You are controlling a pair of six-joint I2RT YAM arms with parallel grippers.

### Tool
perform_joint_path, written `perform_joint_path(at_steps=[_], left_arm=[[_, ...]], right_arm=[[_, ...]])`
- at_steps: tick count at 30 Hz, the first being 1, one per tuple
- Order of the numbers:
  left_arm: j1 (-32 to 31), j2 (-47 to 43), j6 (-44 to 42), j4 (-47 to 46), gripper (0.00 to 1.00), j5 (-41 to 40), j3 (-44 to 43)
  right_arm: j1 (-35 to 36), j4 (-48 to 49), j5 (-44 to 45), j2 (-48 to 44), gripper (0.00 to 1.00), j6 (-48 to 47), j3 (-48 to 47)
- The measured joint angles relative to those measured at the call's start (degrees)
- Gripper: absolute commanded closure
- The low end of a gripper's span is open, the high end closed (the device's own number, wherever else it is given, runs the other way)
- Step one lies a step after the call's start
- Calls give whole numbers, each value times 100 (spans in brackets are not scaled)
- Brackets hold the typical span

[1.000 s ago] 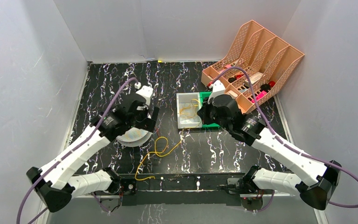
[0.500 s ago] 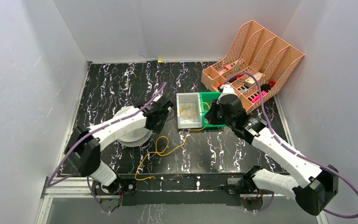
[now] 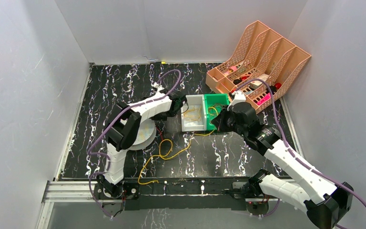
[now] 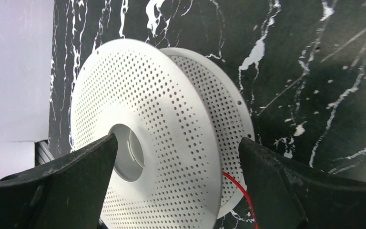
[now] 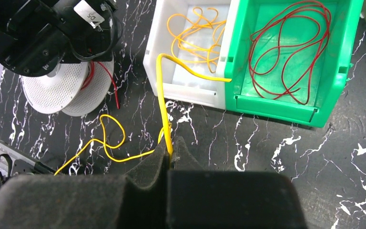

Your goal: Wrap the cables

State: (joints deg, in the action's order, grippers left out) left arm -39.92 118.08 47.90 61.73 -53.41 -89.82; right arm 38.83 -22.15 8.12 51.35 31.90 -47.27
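**Cable pinched, spool waiting: you are at the fetching stage of the wrap.**

Your right pincer (image 5: pixel 170 155) is closed on one yellow cable (image 5: pixel 161 95). The cable sticks up from the tips and bends right to a free end above the bins, and its slack loops away to the pincer's left across the counter (image 5: pixel 267 157). More yellow cables (image 5: pixel 195 33) lie inside the white bin, and red wires (image 5: pixel 286 52) lie in the green bin (image 5: pixel 276 107) ahead and to the right. Your left pincer (image 4: pixel 177 143) stands wide open and holds nothing, and the white spool (image 4: pixel 157 143) sits beyond its spread fingers, untouched. Some red cable already looks wound on the spool. The next move likely calls for carrying the pinched cable left to the spool and seating an end there before turning.
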Motion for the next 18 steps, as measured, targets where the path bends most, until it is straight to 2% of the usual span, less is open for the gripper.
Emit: perform_joint_path(at_steps=[10,15,18], left_arm=[[98,-33,420,66,3,13,590],[98,-297,197,-227,14,142,885],[98,-719,-48,-492,24,302,1108]], right_arm=[[-20,0,-197,-59,100,-20,105],[-20,0,-232,-74,100,-22,105],[-20,0,-238,-74,100,-24,105]])
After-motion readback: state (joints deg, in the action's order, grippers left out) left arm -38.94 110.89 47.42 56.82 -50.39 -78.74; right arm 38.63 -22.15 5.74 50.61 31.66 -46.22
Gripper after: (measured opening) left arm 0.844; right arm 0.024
